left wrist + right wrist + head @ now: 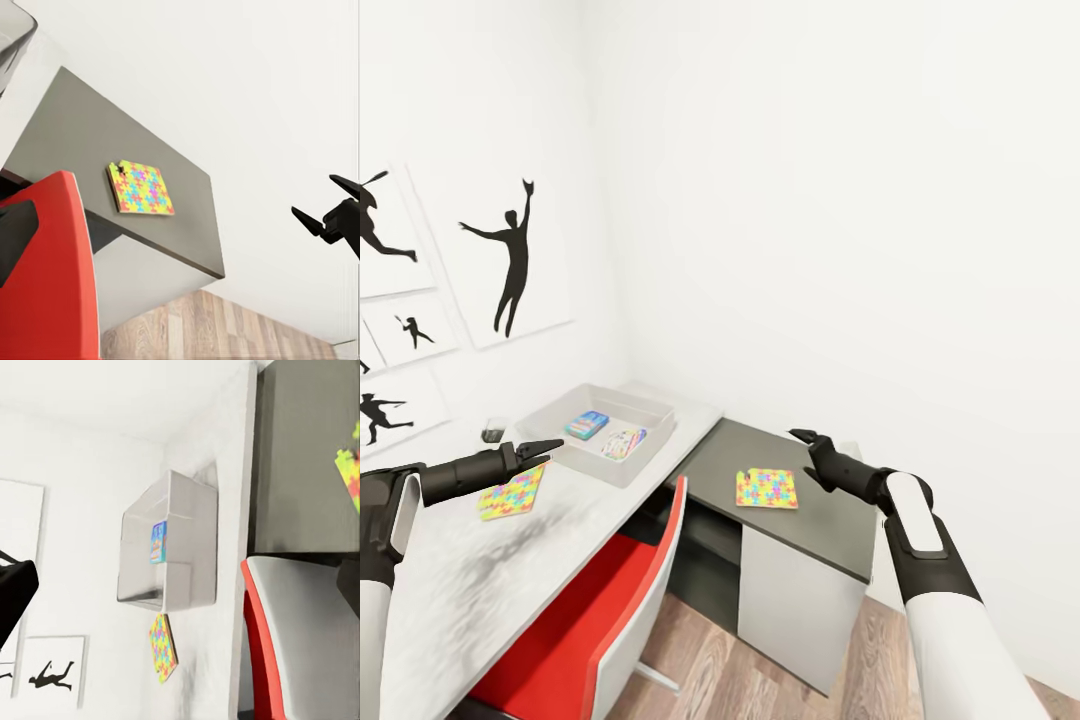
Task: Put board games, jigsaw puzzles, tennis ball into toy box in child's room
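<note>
The translucent toy box stands at the back of the pale table. In it lie a blue board game and a second colourful board game. One jigsaw puzzle lies on the pale table just in front of the box. My left gripper hovers open above it, holding nothing. The other jigsaw puzzle rests on a dark grey desk. My right gripper hangs open just right of it. The tennis ball and the bed are out of view.
A red chair is tucked under the table between my arms. A small dark part of my left wrist shows left of the toy box. White walls close off the corner, with black silhouette pictures on the left wall. The floor is wood plank.
</note>
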Controlling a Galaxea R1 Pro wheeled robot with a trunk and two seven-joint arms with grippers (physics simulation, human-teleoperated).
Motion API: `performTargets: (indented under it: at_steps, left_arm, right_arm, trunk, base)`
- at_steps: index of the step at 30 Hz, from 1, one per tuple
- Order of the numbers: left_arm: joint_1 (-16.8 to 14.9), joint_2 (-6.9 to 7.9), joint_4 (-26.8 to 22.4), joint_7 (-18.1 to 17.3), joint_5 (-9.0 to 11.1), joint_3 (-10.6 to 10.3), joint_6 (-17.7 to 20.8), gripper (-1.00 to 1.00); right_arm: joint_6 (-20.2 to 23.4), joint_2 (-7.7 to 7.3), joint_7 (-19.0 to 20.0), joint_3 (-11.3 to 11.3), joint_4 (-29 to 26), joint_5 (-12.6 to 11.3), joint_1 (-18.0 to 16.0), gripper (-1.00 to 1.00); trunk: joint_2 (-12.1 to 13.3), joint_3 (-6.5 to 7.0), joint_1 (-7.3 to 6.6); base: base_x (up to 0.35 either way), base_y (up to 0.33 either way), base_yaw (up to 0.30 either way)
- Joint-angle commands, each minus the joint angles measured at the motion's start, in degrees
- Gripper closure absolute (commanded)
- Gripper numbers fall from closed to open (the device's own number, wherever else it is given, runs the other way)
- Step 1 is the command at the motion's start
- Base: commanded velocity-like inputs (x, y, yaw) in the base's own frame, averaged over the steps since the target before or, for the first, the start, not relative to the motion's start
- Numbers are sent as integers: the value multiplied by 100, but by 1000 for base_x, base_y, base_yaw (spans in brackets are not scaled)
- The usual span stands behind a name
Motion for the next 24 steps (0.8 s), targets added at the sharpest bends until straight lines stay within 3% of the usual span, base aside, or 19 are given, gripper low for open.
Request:
performTargets:
  at_steps: [1,24]
  left_arm:
    - [-4,2,-1,-12,12,4,56,-100]
    - [-4,-7,-1,-12,12,-6,56,-100]
  right_arm:
    - [26,-2,-57,-18,-1,-60,-8,-100]
    - [29,-77,-48,-44,33,-43,106,-100]
  trunk:
    - [-14,-14,4]
    - [-14,-14,4]
  base:
    - [-1,1,-242]
    - [0,0,-279]
